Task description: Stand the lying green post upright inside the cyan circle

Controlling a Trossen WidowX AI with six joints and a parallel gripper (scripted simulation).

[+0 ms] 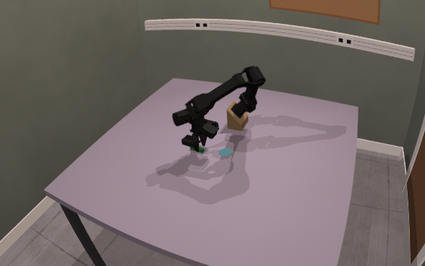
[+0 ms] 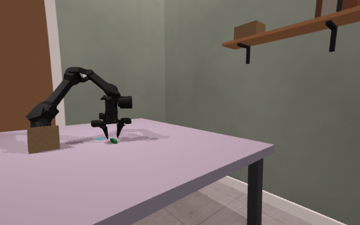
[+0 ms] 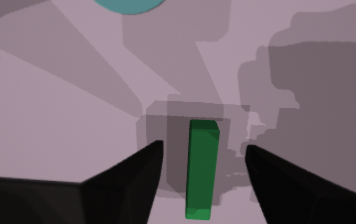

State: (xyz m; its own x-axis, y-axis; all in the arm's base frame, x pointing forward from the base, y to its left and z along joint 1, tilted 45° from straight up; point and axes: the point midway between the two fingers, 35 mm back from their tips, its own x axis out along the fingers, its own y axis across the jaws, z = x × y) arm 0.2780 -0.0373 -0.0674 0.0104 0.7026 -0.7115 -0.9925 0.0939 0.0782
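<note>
Barely begun: the post (image 3: 202,167) lies flat on the table (image 1: 275,202), near the circle (image 1: 225,152) but outside it. The gripper (image 2: 111,135) hangs just above the post, fingers partly open on either side and apart from it, holding nothing. By my judgement, the grasp, the turn upright, the placing inside the circle and the release are all left.
</note>
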